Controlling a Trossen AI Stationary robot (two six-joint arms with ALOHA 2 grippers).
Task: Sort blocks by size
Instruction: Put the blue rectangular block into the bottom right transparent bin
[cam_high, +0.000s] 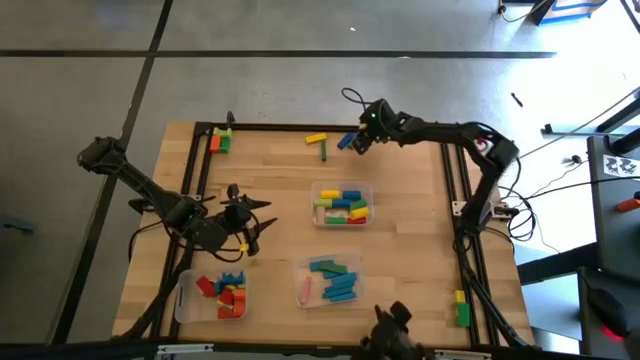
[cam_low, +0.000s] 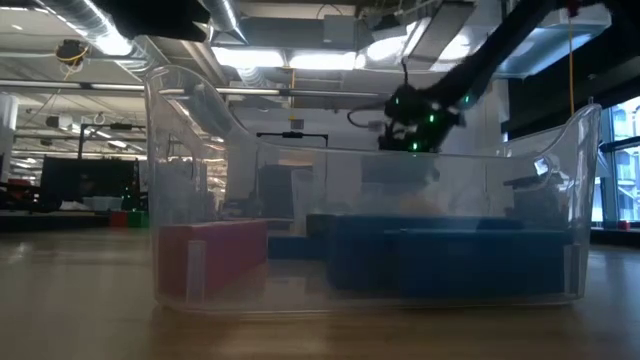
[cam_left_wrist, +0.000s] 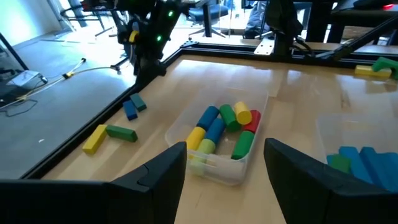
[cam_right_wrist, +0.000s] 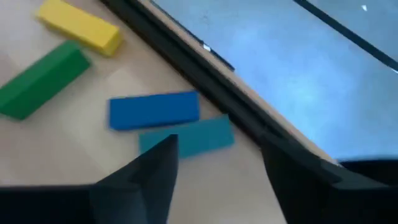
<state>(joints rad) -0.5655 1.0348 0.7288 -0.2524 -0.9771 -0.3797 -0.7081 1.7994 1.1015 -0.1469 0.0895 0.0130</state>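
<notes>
Right fingers (cam_right_wrist: 214, 168) spread above four blocks — blue (cam_right_wrist: 154, 110), teal (cam_right_wrist: 189, 137), green (cam_right_wrist: 42, 81), yellow (cam_right_wrist: 79, 25).

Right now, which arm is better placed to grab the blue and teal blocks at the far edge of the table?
The right. The right gripper hovers open directly over the blue block and teal block by the far rail. The left gripper waits open near the table's left side, much farther from them.
</notes>
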